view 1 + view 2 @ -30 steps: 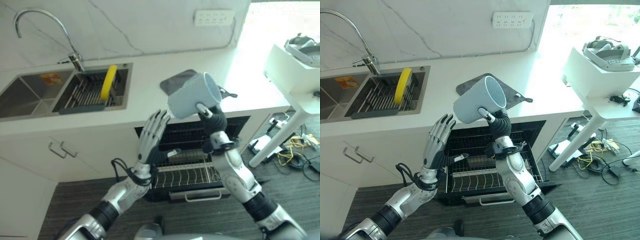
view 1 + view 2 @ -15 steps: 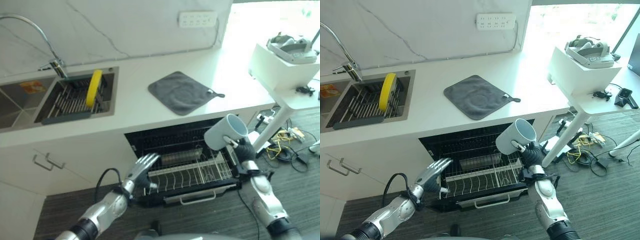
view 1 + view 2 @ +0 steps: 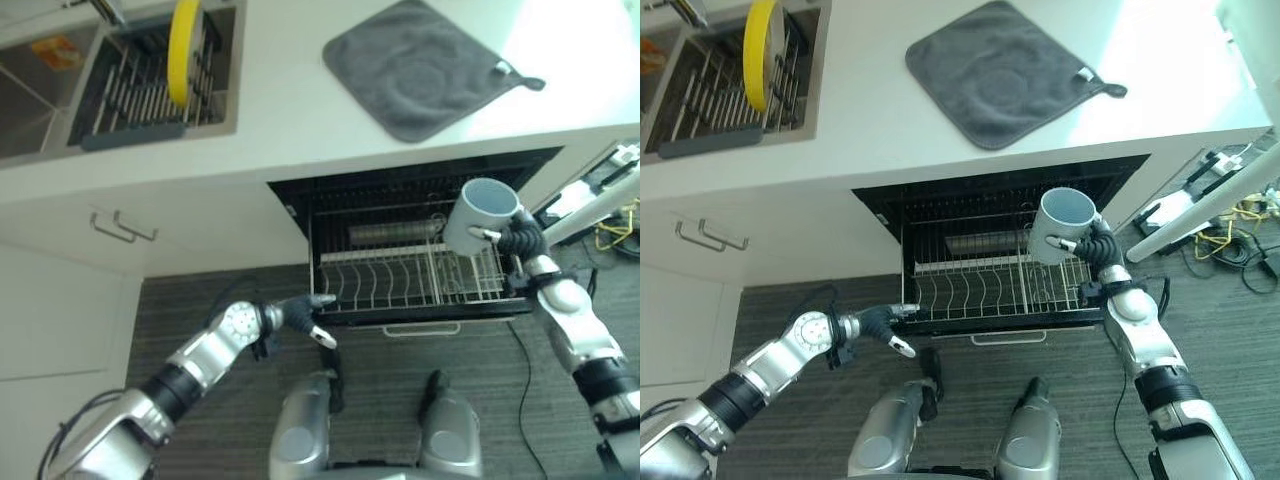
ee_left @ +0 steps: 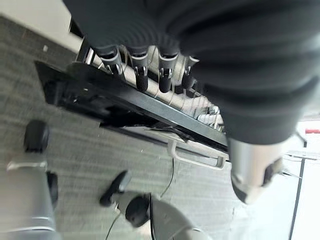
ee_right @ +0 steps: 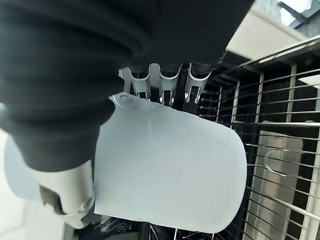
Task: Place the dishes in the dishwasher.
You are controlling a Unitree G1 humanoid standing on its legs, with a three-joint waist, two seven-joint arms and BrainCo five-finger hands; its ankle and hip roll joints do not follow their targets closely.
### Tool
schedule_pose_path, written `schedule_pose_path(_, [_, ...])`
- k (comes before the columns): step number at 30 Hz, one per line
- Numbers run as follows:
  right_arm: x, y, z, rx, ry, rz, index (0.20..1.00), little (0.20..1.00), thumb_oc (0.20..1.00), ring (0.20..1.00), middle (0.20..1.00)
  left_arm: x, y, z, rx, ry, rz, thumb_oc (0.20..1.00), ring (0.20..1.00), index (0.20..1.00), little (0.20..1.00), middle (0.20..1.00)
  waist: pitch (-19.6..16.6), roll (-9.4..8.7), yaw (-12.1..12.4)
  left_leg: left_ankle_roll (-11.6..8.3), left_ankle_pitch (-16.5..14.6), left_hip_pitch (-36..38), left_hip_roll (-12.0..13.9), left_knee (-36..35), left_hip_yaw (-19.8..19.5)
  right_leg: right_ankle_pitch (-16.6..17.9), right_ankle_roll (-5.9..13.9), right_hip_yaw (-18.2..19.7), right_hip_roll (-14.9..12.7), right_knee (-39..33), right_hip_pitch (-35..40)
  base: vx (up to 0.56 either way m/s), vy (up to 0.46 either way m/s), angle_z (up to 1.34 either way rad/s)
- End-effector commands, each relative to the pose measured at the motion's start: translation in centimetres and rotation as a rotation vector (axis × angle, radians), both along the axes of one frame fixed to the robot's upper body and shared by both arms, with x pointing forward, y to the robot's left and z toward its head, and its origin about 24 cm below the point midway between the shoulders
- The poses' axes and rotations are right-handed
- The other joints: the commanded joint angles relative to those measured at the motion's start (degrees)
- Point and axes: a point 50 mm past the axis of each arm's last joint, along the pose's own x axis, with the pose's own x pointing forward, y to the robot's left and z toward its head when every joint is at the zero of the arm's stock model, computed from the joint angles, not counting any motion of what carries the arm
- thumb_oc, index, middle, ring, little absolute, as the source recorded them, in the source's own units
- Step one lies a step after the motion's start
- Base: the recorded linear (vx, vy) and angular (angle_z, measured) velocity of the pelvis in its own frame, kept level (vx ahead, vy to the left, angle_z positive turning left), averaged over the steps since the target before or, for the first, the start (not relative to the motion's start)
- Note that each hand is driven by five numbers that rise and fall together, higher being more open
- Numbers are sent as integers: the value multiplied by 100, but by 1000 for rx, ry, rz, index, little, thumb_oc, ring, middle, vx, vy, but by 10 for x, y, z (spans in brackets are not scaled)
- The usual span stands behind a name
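Observation:
A pale blue-grey mug (image 3: 478,215) hangs tilted over the right part of the pulled-out dishwasher rack (image 3: 372,285), mouth upward. My right hand (image 3: 520,238) is shut on it from the right side, fingers (image 5: 160,85) curled round the mug (image 5: 170,170) with rack wires behind. Low on the left, my left hand (image 3: 300,315) is open. Its straight fingers (image 4: 140,75) lie against the dark front left edge of the rack (image 4: 150,107). A yellow plate (image 3: 185,45) stands upright in the sink rack.
A grey cloth (image 3: 420,65) lies on the white counter above the dishwasher. The rack has a front handle (image 3: 420,328) and a steel item (image 3: 385,235) at its back. The sink (image 3: 150,90) is at the far left, cabinet handles (image 3: 120,228) below it. A white table leg (image 3: 1200,200) stands at the right.
The camera has tilted down. My right hand has lowered the mug to just over the rack's right side. My left hand has dropped and reached to the rack's front left edge.

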Motion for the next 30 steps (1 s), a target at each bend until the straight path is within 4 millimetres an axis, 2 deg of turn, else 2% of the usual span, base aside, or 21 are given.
schedule_pose_path(1, [4, -9, 26, -43, -83, 1, 200, 200, 200, 200, 200, -48, 18, -51, 87, 270, -16, 1000, 1000, 1000, 1000, 1000, -258, -16, 128, -241, -912, 562, 440, 520, -40, -17, -81, 327, 82, 174, -165, -60, -18, 0])
schedule_pose_path(6, [9, -19, 24, -108, -37, -27, 200, 200, 200, 200, 200, -36, 19, -35, 132, 163, -46, 1000, 1000, 1000, 1000, 1000, -117, 6, 203, -211, -891, 401, 417, 599, -89, -11, -93, 371, 60, 307, -342, -11, -8, -1])
schedule_pose_path(9, [18, -30, 36, -185, -11, -76, 200, 200, 200, 200, 200, -24, 23, -16, 157, 103, -73, 1000, 1000, 1000, 1000, 1000, -19, 12, 292, -188, -866, 221, 394, 673, -153, -7, -112, 403, 46, 422, -520, -19, -26, -3])
schedule_pose_path(14, [27, -53, 50, -153, 51, -179, 200, 200, 200, 200, 200, -12, 27, 8, 207, 12, -124, 1000, 1000, 1000, 1000, 1000, 82, 67, 433, -161, -816, 63, 317, 643, -236, 8, -122, 415, 50, 472, -689, -36, -10, 4])
schedule_pose_path(16, [29, -55, 48, -153, 73, -195, 200, 200, 200, 200, 200, -11, 27, 10, 216, 4, -135, 1000, 1000, 1000, 1000, 1000, 106, 84, 454, -156, -796, 65, 301, 607, -243, 20, -124, 417, 59, 455, -695, -28, 21, 2])
schedule_pose_path(19, [31, -61, 42, -284, 147, -220, 200, 200, 200, 200, 200, -11, 25, 18, 256, -38, -193, 1000, 1000, 1000, 1000, 1000, 194, 138, 531, -141, -748, 40, 266, 558, -235, 97, -121, 380, 22, 396, -720, -8, 11, 0])
schedule_pose_path(22, [32, -66, 45, -284, 162, -249, 200, 200, 200, 200, 200, -10, 25, 22, 266, -60, -207, 1000, 1000, 1000, 1000, 1000, 205, 160, 561, -136, -738, -7, 256, 555, -234, 129, -120, 367, 4, 372, -761, 0, 0, 0])
schedule_pose_path(27, [37, -70, 62, -248, 165, -296, 200, 200, 200, 200, 200, -11, 22, 30, 288, -52, -257, 1000, 1000, 1000, 1000, 1000, 206, 243, 629, -130, -705, -202, 212, 524, -233, 149, -126, 357, 1, 352, -933, -6, 5, 0])
schedule_pose_path(30, [41, -66, 59, -227, 175, -293, 200, 200, 200, 200, 200, -10, 20, 31, 304, -79, -269, 1000, 1000, 1000, 1000, 1000, 206, 290, 664, -121, -686, -311, 179, 511, -236, 158, -128, 360, -3, 362, -1036, -2, 9, 1])
